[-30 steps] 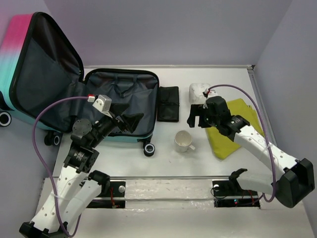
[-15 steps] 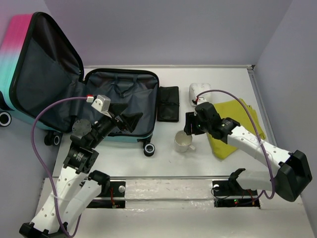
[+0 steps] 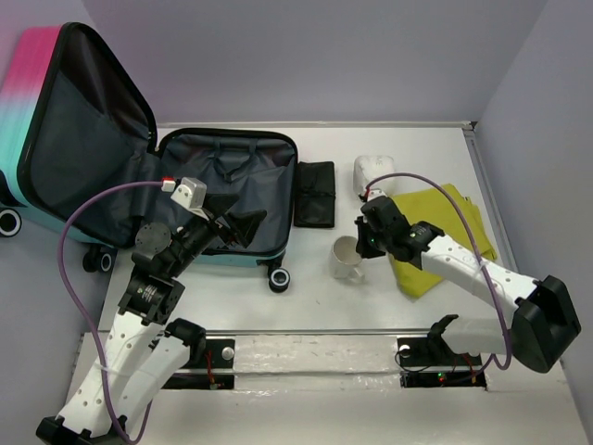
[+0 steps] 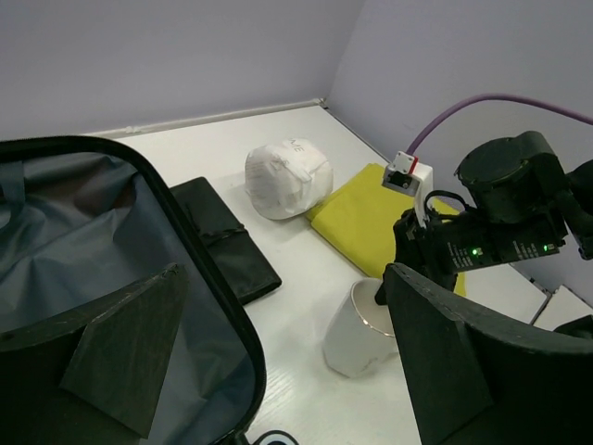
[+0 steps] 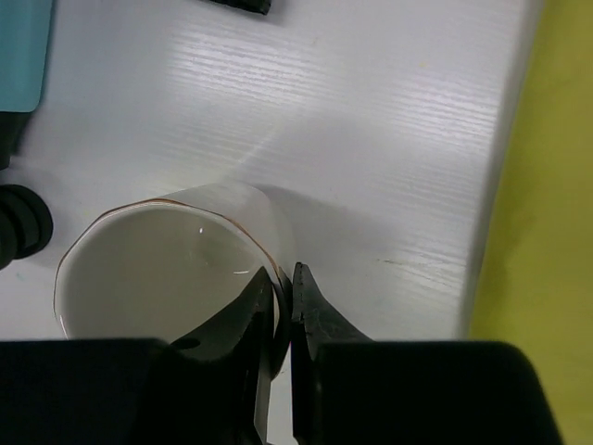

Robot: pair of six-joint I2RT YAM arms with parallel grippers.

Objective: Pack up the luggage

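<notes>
the luggage (image 3: 232,176) lay open at the far left corner of the worktop, its base flat and its lid standing up over the left edge. the left gripper (image 3: 243,225) hung over the base's near side, fingers spread apart. right of the luggage lay a black pouch (image 3: 314,193), then a white bundle (image 3: 372,171) and a yellow cloth (image 3: 445,232) toward the right edge. near mid-worktop the right gripper (image 5: 283,287) pinched the wall of a white mug (image 5: 167,260).
</notes>
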